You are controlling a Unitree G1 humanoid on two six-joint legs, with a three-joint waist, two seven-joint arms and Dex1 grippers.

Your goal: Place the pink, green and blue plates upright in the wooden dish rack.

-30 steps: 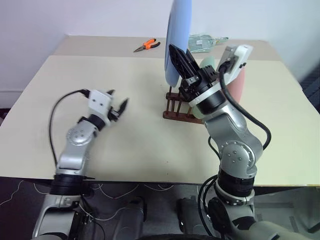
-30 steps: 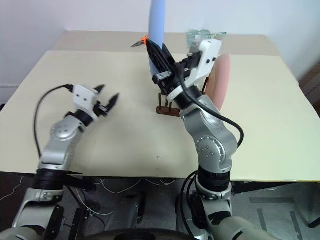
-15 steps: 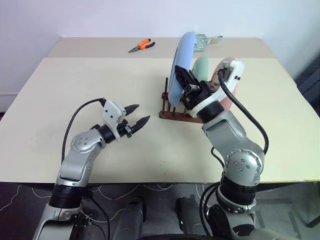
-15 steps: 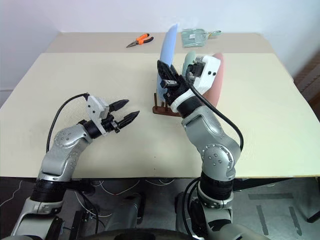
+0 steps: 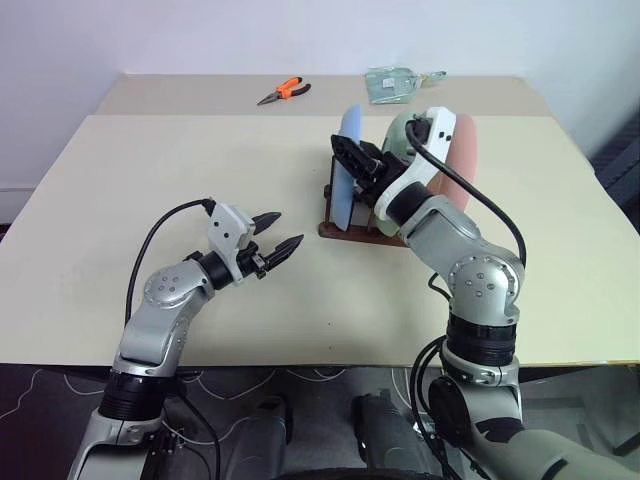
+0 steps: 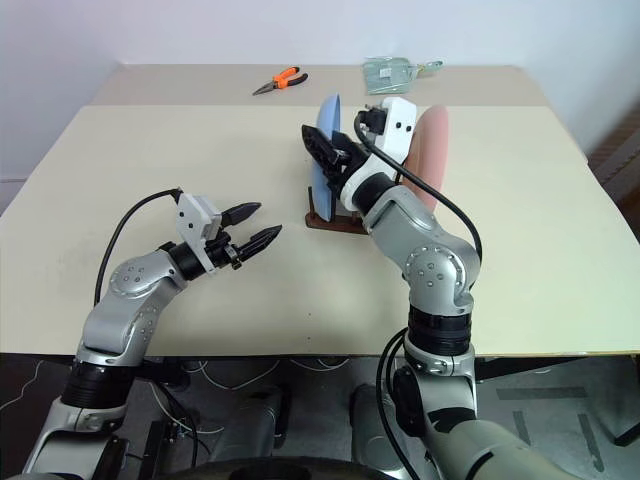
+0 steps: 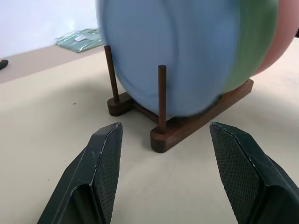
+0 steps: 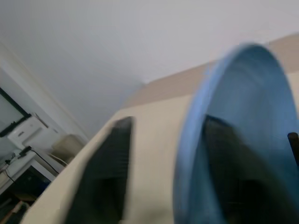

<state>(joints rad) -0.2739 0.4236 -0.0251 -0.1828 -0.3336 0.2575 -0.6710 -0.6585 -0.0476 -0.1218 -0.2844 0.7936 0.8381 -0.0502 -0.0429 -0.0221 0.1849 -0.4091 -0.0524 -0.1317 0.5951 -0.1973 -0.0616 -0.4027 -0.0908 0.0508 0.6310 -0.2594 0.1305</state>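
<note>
The blue plate stands upright in the left slot of the wooden dish rack, leaning on the rack's pegs. To the right of it stand the green plate and the pink plate, also upright. My right gripper is at the blue plate's top edge, open, with one finger on each side of the rim and a gap to the plate. My left gripper hovers open over the table to the left of the rack, pointing at it, with nothing between its fingers.
Orange-handled pliers and a clear plastic bag lie at the far side of the table. Bare tabletop lies left of and in front of the rack.
My right gripper brought the blue plate down from high above into the rack's left slot and opened off it. My left gripper moved in toward the rack, then held still.
</note>
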